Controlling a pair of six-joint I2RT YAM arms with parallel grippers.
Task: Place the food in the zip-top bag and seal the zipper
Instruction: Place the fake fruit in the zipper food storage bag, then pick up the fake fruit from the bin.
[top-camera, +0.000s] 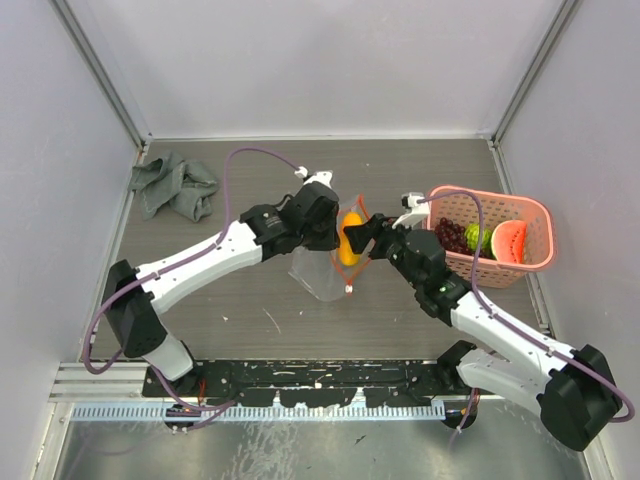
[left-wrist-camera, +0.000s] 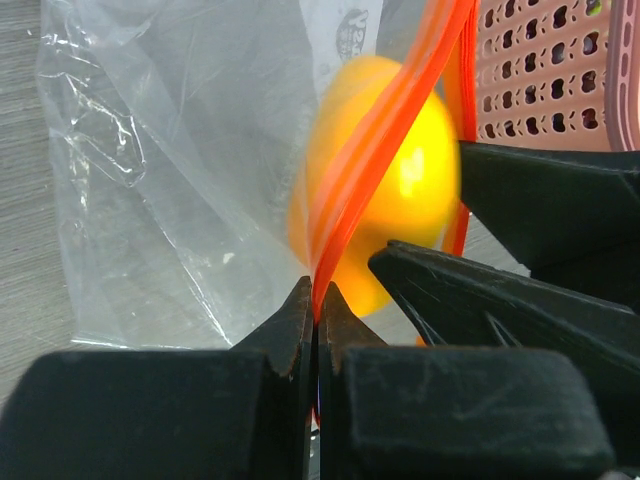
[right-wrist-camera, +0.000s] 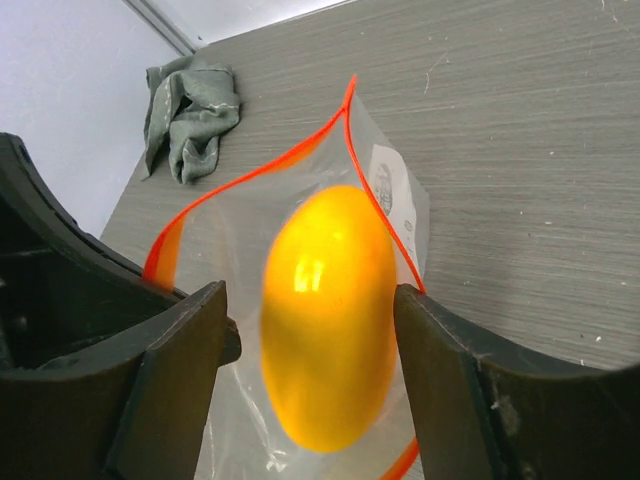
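The left end effector (left-wrist-camera: 316, 300) is pinching the floppy, slippery-looking zip-top bag (left-wrist-camera: 180, 200) by its zipper (left-wrist-camera: 385, 130); the right end effector (right-wrist-camera: 310, 300) is standing apart around the orange fruit (right-wrist-camera: 325, 330).

2 arms are counted, the left arm (top-camera: 200, 262) and the right arm (top-camera: 500, 325). 2 grippers are counted, the left gripper (top-camera: 338, 232) and the right gripper (top-camera: 366, 232). 2 fingers (right-wrist-camera: 170, 370) are shown on each, 4 in all. 1 bag (top-camera: 318, 277) is seen, and 1 zipper (top-camera: 361, 207) is counted on it. 4 fruits are counted: 1 yellow fruit (top-camera: 349, 250), 1 bunch of grapes (top-camera: 452, 236), 1 green fruit (top-camera: 476, 240) and 1 watermelon slice (top-camera: 510, 242). 3 of the 4 are counted inside the 1 basket (top-camera: 540, 215). 1 cloth (top-camera: 175, 185) is seen, and 1 table (top-camera: 250, 310).
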